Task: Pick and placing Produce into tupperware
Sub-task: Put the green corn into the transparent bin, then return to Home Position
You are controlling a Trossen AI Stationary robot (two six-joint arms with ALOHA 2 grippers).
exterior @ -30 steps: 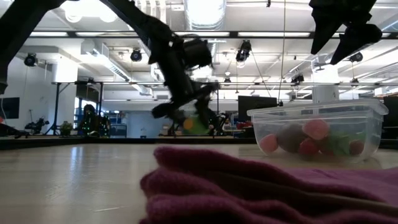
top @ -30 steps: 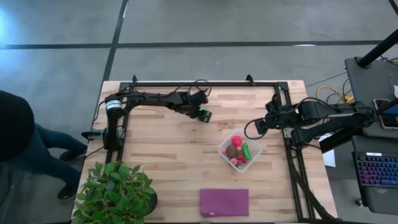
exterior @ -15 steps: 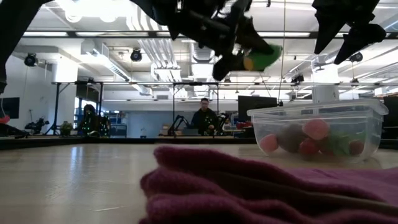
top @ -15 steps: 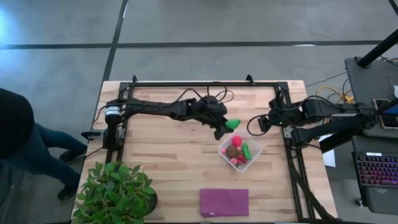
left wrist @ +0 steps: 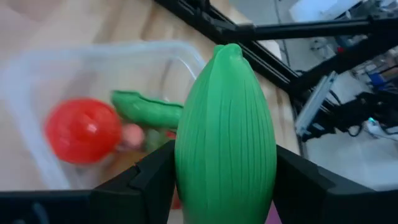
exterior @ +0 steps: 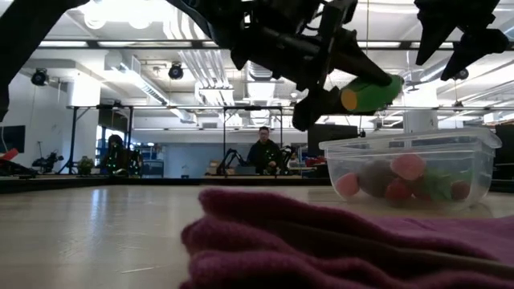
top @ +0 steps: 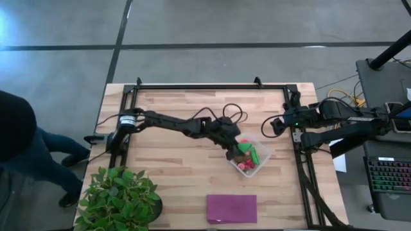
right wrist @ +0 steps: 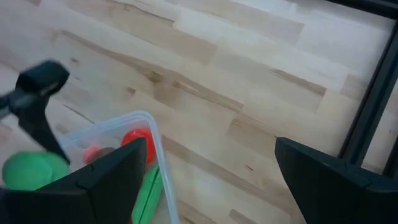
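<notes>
The clear tupperware (top: 262, 165) stands right of the table's middle. It holds a red ball (left wrist: 82, 129), a brown oval (top: 239, 156), a green pod (left wrist: 146, 109) and small pink berries (exterior: 347, 185). My left gripper (top: 232, 142) is over the tupperware's far left corner, shut on a green ribbed produce piece (left wrist: 225, 140) with a yellow end (exterior: 350, 99). My right gripper (right wrist: 211, 186) is open and empty, in the air by the table's right edge (top: 276, 125). My left gripper pinches the green ribbed piece by its two long sides (left wrist: 186, 180) between its two fingers (left wrist: 146, 180). The piece points forward past the fingertips. In the low view it hangs slightly tilted (exterior: 371, 91), lifted clear above the tupperware's rim (exterior: 405, 140).
A purple cloth (top: 231, 208) lies near the table's front edge, and a leafy potted plant (top: 119, 199) stands at the front left corner. A dark frame (top: 212, 86) runs along the far and side edges. A person (top: 16, 138) stands left of the table.
My left gripper has carried the green piece from the far middle of the table toward the right and near edges and has risen with it. It is now over the tupperware. The piece has stayed clear of the table throughout.
</notes>
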